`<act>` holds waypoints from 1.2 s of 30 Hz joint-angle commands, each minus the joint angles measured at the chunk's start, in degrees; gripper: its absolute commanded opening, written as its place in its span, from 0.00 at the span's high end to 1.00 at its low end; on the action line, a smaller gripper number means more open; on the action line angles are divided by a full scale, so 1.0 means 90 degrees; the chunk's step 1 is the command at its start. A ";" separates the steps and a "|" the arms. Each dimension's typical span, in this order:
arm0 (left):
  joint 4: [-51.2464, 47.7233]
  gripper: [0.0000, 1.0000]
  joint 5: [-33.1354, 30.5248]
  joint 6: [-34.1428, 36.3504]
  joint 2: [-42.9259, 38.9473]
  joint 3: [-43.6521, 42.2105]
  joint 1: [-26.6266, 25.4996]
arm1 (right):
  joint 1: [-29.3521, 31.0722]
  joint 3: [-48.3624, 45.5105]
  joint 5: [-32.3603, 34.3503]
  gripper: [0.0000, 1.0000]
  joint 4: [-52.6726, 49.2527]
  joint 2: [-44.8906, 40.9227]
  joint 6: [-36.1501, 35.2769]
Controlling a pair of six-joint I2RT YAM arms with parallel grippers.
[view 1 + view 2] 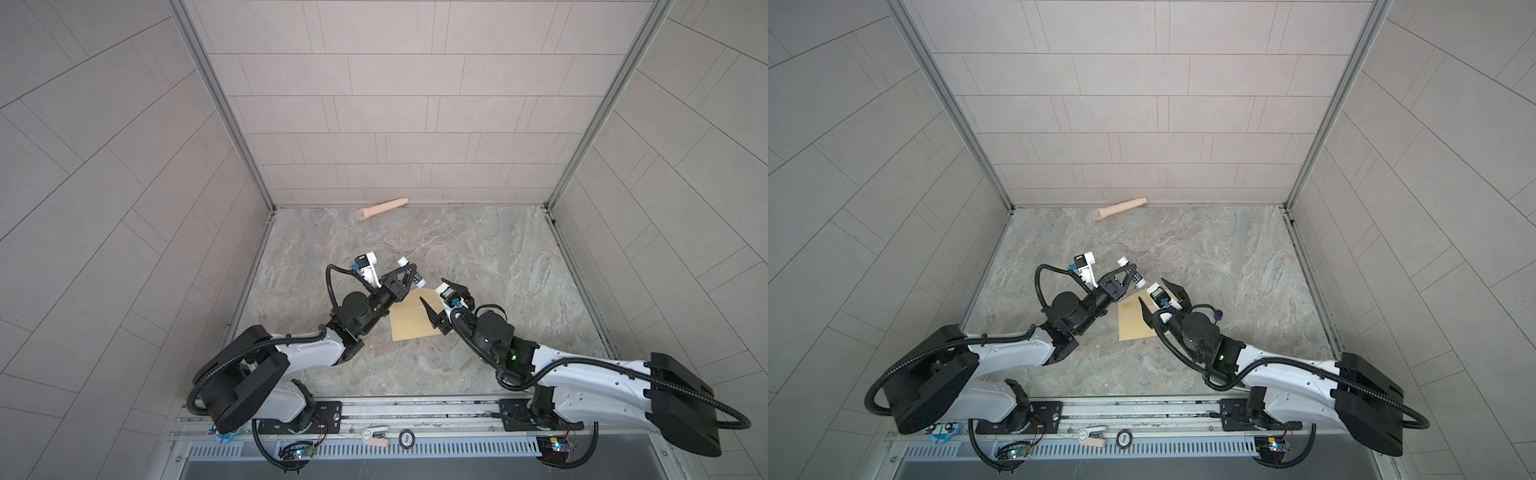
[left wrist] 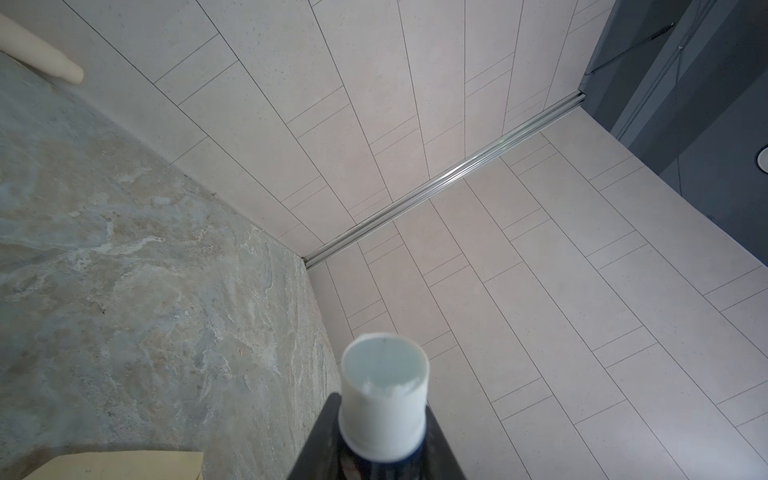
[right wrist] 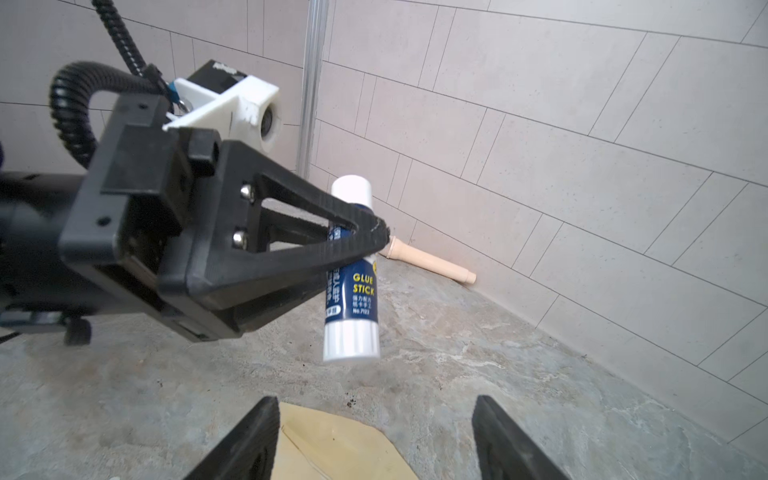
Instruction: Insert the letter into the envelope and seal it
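Note:
The yellow-tan envelope [image 1: 409, 322] [image 1: 1133, 326] lies flat on the stone table between the two arms. Its flap [image 3: 332, 440] lies spread towards the back wall. The letter is not visible in any view. My left gripper [image 1: 409, 275] [image 1: 1133, 276] [image 3: 374, 232] hovers just beyond the envelope's far-left corner, shut on a blue-and-white glue stick [image 3: 352, 291] [image 2: 384, 395]. The stick hangs clear of the table. My right gripper [image 1: 432, 289] [image 1: 1151, 289] [image 3: 374, 411] stands open over the envelope's right part, with nothing between its fingers [image 3: 249, 440].
A pale wooden peg [image 1: 381, 208] [image 1: 1119, 208] [image 3: 432, 262] lies against the back wall. Tiled walls close in the table at the back and both sides. Bare stone table [image 1: 498, 266] stretches right of the grippers. A corner of the envelope [image 2: 124, 465] shows in the left wrist view.

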 commanded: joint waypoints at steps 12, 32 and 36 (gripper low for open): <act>0.0653 1.00 0.0452 -0.0275 0.0003 0.0230 0.0036 | -0.0378 0.0525 -0.0954 0.44 0.0335 0.0393 0.0024; 0.0653 1.00 0.0795 -0.0100 0.0058 0.0280 0.0036 | -0.1339 0.2123 -0.4428 0.93 -0.2335 -0.0287 0.2100; 0.0653 1.00 0.0805 0.0011 0.0034 0.0278 0.0036 | -0.2021 0.2828 -0.7018 0.98 -0.2630 -0.0040 0.3494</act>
